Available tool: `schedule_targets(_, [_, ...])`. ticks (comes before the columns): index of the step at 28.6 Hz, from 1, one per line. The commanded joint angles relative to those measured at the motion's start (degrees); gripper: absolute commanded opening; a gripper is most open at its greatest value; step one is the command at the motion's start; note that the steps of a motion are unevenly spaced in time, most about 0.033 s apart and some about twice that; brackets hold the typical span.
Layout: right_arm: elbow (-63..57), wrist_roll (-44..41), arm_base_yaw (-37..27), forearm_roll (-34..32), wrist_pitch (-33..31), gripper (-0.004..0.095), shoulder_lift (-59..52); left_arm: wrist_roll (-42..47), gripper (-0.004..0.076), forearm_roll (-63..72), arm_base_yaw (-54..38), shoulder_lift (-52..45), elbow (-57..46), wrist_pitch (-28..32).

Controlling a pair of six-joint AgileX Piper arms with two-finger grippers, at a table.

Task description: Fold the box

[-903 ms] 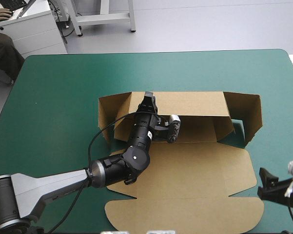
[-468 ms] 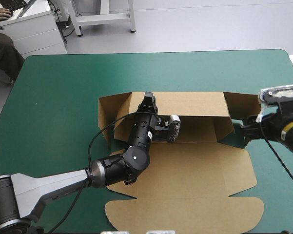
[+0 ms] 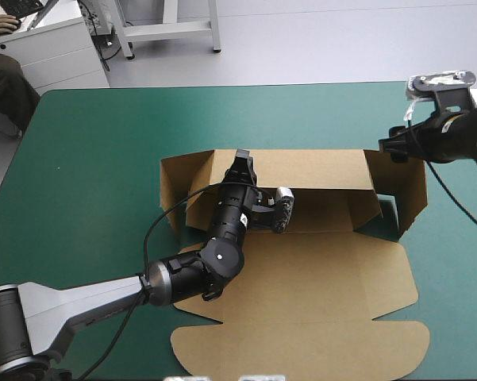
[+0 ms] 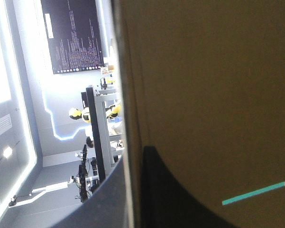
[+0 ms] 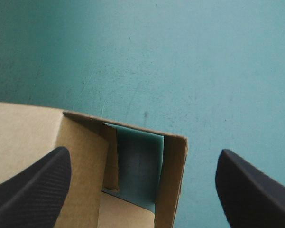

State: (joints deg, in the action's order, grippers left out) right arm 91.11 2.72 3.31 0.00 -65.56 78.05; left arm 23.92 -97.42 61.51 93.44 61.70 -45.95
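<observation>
Left gripper (image 3: 241, 162) is clamped on the top edge of the box's (image 3: 325, 278) raised back wall (image 3: 317, 168), just left of centre in the high view. In its own camera the brown board is right up against the lens, so I read it as pinching the sheet. That box sits in the middle of the teal-green cover (image 3: 103, 159), and I judge the fold to be roughly midway at best. The long back wall stands upright and the flaps at both its ends are bent forward, the right end flap (image 3: 409, 190) standing at the frame's right. But the big panels toward the lower edge lie flat, and nothing looks tucked; side walls and tucking are left. My left arm reaches in from the lower left, wrist angled up the frame over the flat board. Right gripper (image 3: 393, 147) hangs at the upper right, fingers spread wide, above the box's right rear corner (image 5: 173, 156), touching nothing that I can see
</observation>
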Motion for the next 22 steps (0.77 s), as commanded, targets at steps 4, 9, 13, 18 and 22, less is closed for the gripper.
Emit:
schedule_targets(4, [7.6,6.7,-9.5,12.2,-1.4,0.0769,7.2,-0.2,-0.001,-5.8,0.1,-2.5,1.2,-1.5])
schedule_targets(9, [11.5,9.8,-13.1,18.4,-4.7,0.0769,14.4,-0.2,-0.001,-5.8,0.1,-2.5,1.2,-1.5])
schedule_targets(13, [12.5,10.7,-15.3,20.4,-6.3,0.0768,17.9,-0.2,-0.001,-5.8,0.1,-2.5,1.2,-1.5])
schedule_targets(18, [10.2,11.6,-17.5,22.2,-6.3,0.0769,18.2,-0.2,-0.001,-5.8,0.1,-2.5,1.2,-1.5])
schedule_targets(22, [1.8,13.4,-17.6,23.4,-6.3,0.0768,15.9,-0.2,-0.001,-5.8,0.1,-2.5,1.2,-1.8])
